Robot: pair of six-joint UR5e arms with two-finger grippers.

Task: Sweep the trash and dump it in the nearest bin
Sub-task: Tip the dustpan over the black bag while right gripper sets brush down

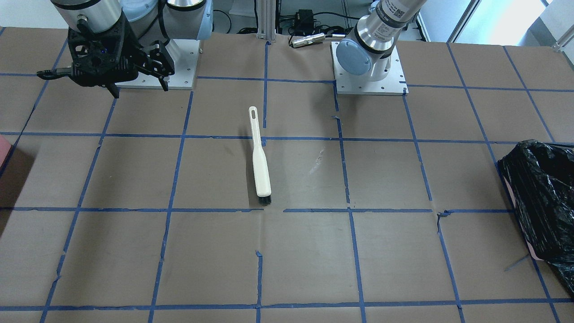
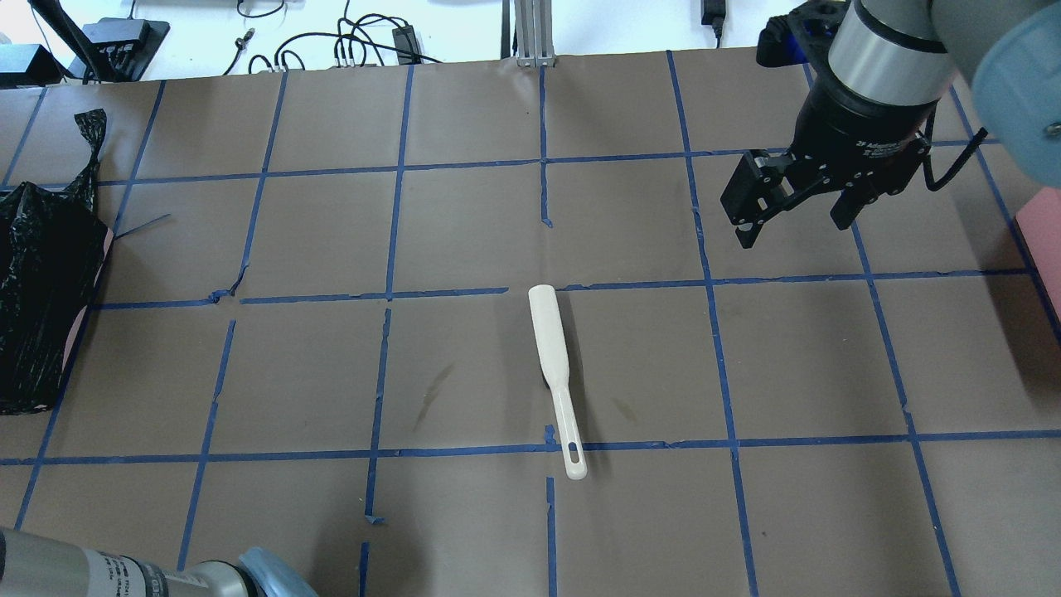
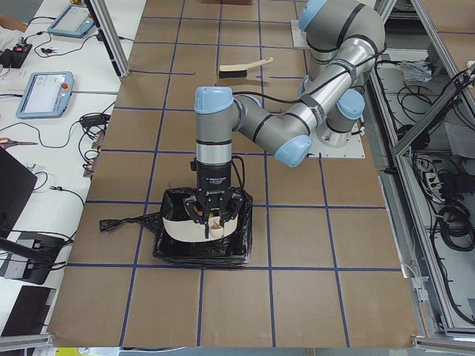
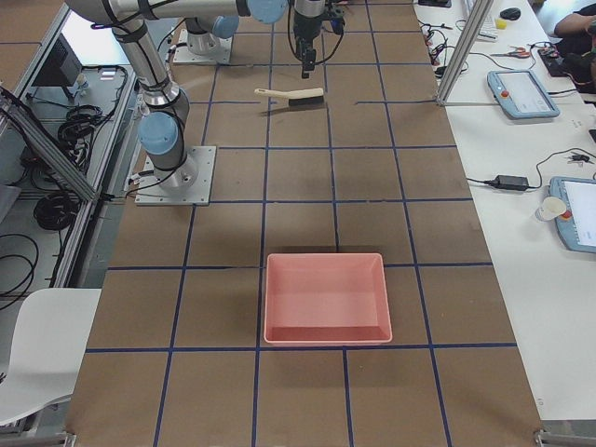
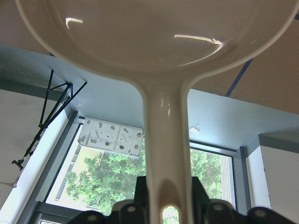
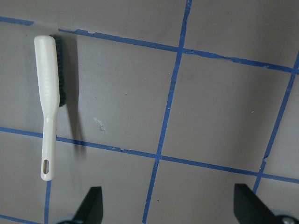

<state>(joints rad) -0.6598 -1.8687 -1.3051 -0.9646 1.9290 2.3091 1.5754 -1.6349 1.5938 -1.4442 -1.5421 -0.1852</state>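
My left gripper (image 5: pixel 169 193) is shut on the handle of a cream dustpan (image 5: pixel 159 37). In the exterior left view the left gripper (image 3: pixel 211 213) holds the dustpan (image 3: pixel 184 230) tipped over the bin (image 3: pixel 204 251), which is lined with a black bag. The bin also shows in the front view (image 1: pixel 542 197) and the overhead view (image 2: pixel 41 307). Brown trash lumps show in the dustpan. My right gripper (image 2: pixel 787 220) is open and empty, and hangs above the table away from the white brush (image 2: pixel 554 365). The brush lies flat (image 1: pixel 260 161) and shows in the right wrist view (image 6: pixel 48 93).
A pink-red tray (image 4: pixel 326 298) stands at the table's right end; its edge shows in the overhead view (image 2: pixel 1046 249). The table (image 2: pixel 315 249) is brown paper with a blue tape grid. Cables and devices lie along the far edge (image 2: pixel 348 50).
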